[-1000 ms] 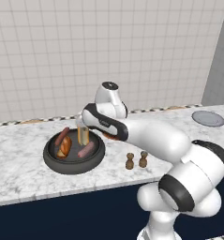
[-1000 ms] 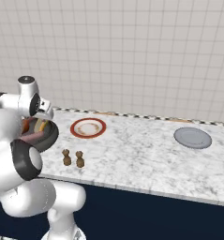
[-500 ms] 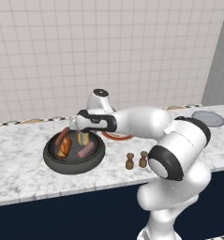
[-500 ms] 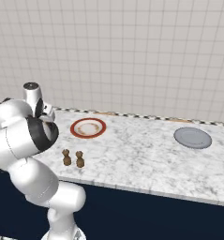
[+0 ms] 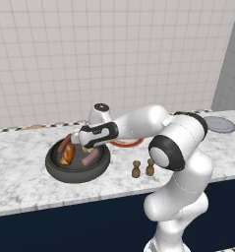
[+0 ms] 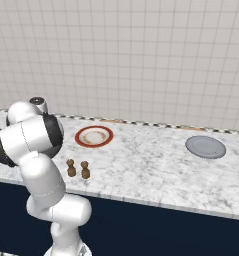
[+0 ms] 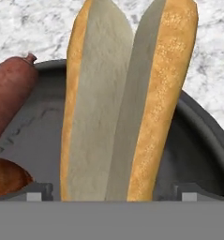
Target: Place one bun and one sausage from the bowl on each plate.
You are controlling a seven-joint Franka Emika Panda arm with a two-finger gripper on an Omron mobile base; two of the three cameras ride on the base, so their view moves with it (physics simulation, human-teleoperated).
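The dark round bowl (image 5: pixel 55 170) sits on the marble counter at the left. It holds a sausage (image 5: pixel 65 143) by the far rim, another sausage (image 5: pixel 90 157) nearer the middle and a browned bun (image 5: pixel 69 153). My gripper (image 5: pixel 88 147) hangs low over the bowl's right half. In the hand view a split bun (image 7: pixel 127 103) stands right ahead of my gripper (image 7: pixel 112 194), which is open. Its fingertips (image 7: pixel 38 192) flank the bun's near end with gaps on both sides. A sausage (image 7: pixel 10 93) lies left of the bun inside the bowl (image 7: pixel 197 122). The red-rimmed plate (image 6: pixel 94 136) and the grey-blue plate (image 6: pixel 205 147) are bare.
Two small brown shakers (image 5: pixel 136 169) (image 5: pixel 150 167) stand near the counter's front edge, right of the bowl. The red-rimmed plate (image 5: pixel 125 144) lies just behind my forearm. The grey-blue plate (image 5: pixel 218 124) is far right. A tiled wall backs the counter.
The arm has swung round and the hand has come down lower into the bowl. The jaws have stayed open.
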